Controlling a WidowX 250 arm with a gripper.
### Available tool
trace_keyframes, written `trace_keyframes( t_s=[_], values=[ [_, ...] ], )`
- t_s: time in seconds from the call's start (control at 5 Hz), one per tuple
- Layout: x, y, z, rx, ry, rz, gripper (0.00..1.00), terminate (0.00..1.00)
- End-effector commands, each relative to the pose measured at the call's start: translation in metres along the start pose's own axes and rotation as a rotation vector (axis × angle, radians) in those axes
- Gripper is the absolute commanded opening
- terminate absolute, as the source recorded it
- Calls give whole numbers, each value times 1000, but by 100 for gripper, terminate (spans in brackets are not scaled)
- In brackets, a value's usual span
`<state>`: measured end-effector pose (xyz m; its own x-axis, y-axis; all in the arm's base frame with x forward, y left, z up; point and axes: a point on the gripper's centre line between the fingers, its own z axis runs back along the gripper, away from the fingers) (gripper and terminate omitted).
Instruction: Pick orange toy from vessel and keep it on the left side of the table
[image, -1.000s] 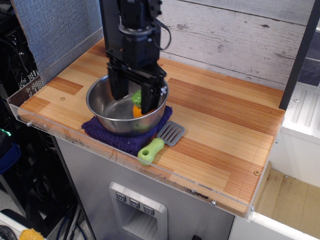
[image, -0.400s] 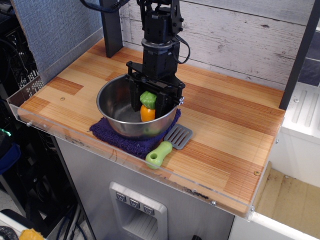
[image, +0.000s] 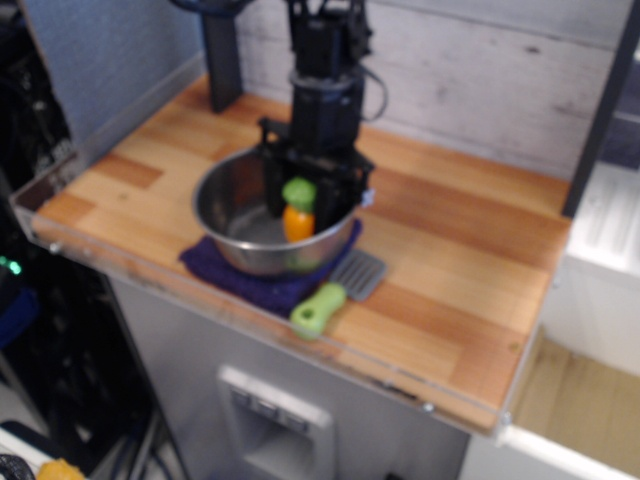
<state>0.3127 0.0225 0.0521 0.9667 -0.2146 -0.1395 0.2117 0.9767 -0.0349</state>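
Note:
The one view is blurred. The steel vessel stands on a dark purple cloth near the table's front edge. The orange toy, with its green cap up, stands upright between the black fingers of my gripper, inside the bowl's right part. The fingers close in on both sides of it. I cannot tell if the toy rests on the bowl's floor or is lifted a little. The wood-plank table spreads to the right and behind.
A grey spatula with a green handle lies right in front of the bowl, at the cloth's edge. A dark post stands at the back left. A clear acrylic rim runs along the table's front.
The view blurred, but the camera has not moved. The gripper has turned about the toy and closed on it. The toy now stands upright between the fingers, slightly higher than before.

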Motion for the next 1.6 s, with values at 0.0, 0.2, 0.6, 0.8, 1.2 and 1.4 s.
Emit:
trace_keyframes(
  t_s=[0.0,0.2,0.6,0.8,1.2,1.4],
  values=[
    [-19,16,74,-7,-183,22,0,0],
    [-34,62,84,25,-192,97,0,0],
    [-33,139,76,107,-197,166,0,0],
    [-25,152,65,136,-191,171,0,0],
    [1,151,26,135,-164,206,0,0],
    [17,147,7,114,-140,199,0,0]
  ],
)
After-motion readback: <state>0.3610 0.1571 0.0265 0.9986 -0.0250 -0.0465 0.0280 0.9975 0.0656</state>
